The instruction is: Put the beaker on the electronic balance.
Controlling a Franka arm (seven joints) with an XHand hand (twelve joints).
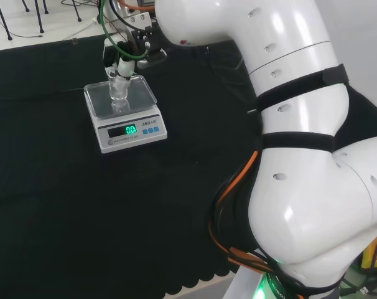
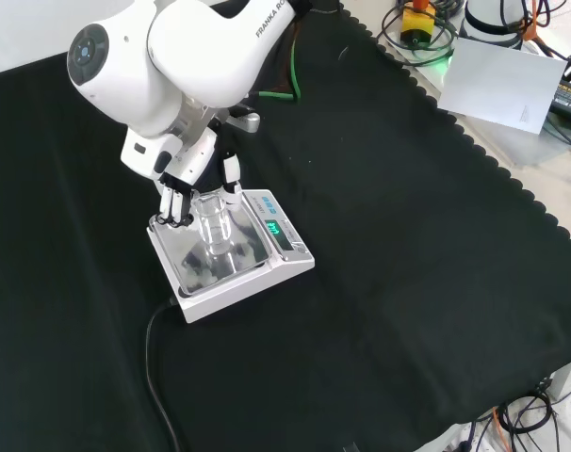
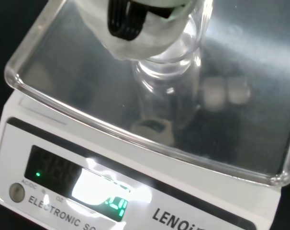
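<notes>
Beaker (image 2: 213,229): clear glass, upright, looks empty, held just above the steel pan of the electronic balance (image 2: 231,255), about mid-pan. Hand (image 2: 187,181) right over it, fingers curled around the upper part near the rim. Balance display lit green. Balance sits on the black-cloth bench (image 2: 380,282), its cable running off toward the front edge.

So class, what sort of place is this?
Probably a lab bench: a robot hand holds a clear beaker over a balance, on black cloth.
</notes>
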